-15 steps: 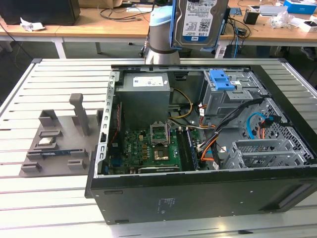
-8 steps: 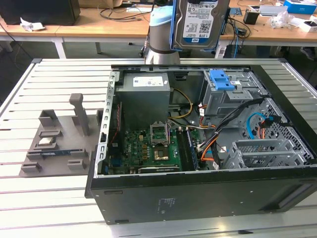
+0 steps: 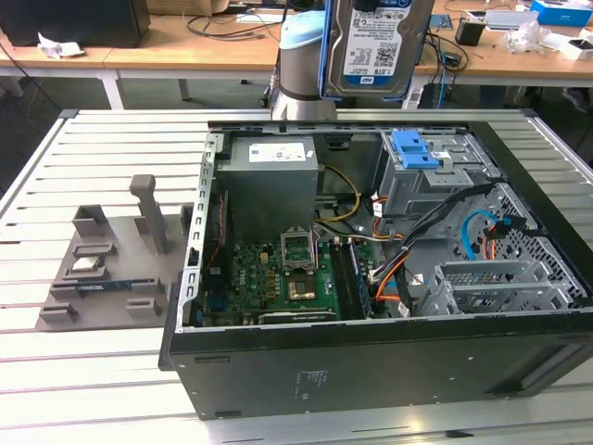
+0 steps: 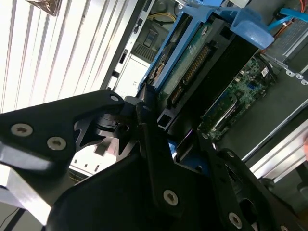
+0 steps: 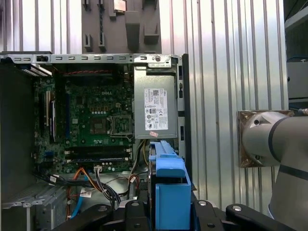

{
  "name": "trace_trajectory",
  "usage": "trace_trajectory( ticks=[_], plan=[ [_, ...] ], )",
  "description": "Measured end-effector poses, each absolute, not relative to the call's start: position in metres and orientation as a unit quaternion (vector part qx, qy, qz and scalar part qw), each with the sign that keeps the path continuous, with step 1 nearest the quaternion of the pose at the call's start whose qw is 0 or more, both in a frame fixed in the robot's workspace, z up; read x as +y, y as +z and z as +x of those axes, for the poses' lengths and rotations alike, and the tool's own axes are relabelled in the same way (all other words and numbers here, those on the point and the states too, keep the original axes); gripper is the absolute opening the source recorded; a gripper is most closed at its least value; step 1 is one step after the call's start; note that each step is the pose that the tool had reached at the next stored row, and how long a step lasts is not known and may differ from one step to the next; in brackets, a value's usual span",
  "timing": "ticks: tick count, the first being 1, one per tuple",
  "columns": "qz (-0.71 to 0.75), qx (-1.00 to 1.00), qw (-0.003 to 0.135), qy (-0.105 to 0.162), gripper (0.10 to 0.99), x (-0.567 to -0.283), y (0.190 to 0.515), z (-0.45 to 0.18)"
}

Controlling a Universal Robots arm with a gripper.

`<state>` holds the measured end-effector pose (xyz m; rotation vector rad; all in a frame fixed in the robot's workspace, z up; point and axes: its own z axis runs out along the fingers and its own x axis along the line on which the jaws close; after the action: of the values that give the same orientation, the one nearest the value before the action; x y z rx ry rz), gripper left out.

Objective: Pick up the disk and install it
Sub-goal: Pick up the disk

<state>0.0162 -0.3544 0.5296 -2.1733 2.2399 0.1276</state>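
Slatted metal workbench [image 3: 93, 389] carrying an open computer case [image 3: 371, 371]; my gripper [image 4: 163, 132], jaws clamped on the caddy end of the disk [image 3: 375, 46], holds it upright high above the case, well apart from the drive cage [image 3: 435, 181], presumably to keep clear of the cables [image 3: 445, 206].

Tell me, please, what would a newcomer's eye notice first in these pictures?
The disk, silver with a white-and-blue label in a blue caddy, hangs high above the open computer case at the top of the exterior view. In the second wrist view the black claw is clamped on its caddy. Inside the case, the green motherboard and the grey power supply stand out next.
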Motion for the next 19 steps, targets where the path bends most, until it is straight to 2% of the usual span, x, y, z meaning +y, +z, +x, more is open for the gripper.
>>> trace_trajectory(
  ticks=[19],
  plan=[
    [-0.696, 0.717, 0.009, 0.041, 0.365, -0.381, 0.527, 0.016]
  ],
)
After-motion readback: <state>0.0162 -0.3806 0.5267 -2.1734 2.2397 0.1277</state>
